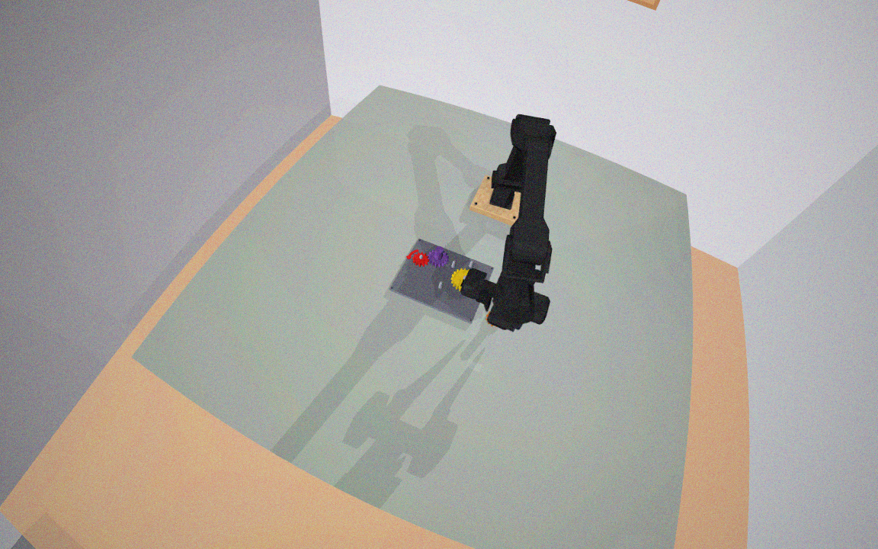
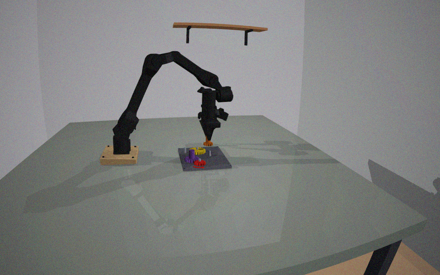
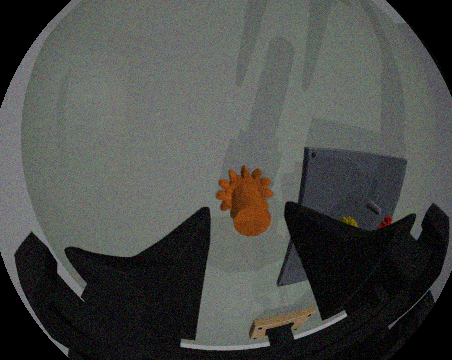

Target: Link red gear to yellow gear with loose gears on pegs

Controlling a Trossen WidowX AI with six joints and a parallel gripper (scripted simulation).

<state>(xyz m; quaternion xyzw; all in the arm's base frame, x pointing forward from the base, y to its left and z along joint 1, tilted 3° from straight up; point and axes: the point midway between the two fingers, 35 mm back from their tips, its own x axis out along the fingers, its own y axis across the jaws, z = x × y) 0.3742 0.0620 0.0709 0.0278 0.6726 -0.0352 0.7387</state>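
An orange gear (image 2: 207, 144) (image 3: 252, 220) with a tall round handle stands on the table beside the grey board (image 1: 414, 280) (image 2: 219, 162) (image 3: 336, 175). My gripper (image 2: 209, 139) (image 3: 248, 211) is partly open, with its fingers on either side of the handle and gaps showing in the wrist view. A purple gear (image 1: 437, 256) (image 2: 191, 155) with a handle sits on the board beside the red gear (image 1: 420, 259) (image 2: 199, 163) (image 3: 386, 221). The yellow gear (image 1: 459, 278) (image 2: 199, 150) (image 3: 350, 221) is partly hidden by the gripper in two views. Empty pegs include one (image 1: 440, 285) (image 2: 210, 153) (image 3: 373, 207) near the yellow gear.
Two more pegs (image 1: 453, 263) (image 1: 471, 263) stand bare near the board's edge on the arm-base side. The wooden arm base (image 1: 490, 209) (image 2: 118, 160) (image 3: 298, 318) stands beyond that edge. A wall shelf (image 2: 220, 26) is high behind the arm.
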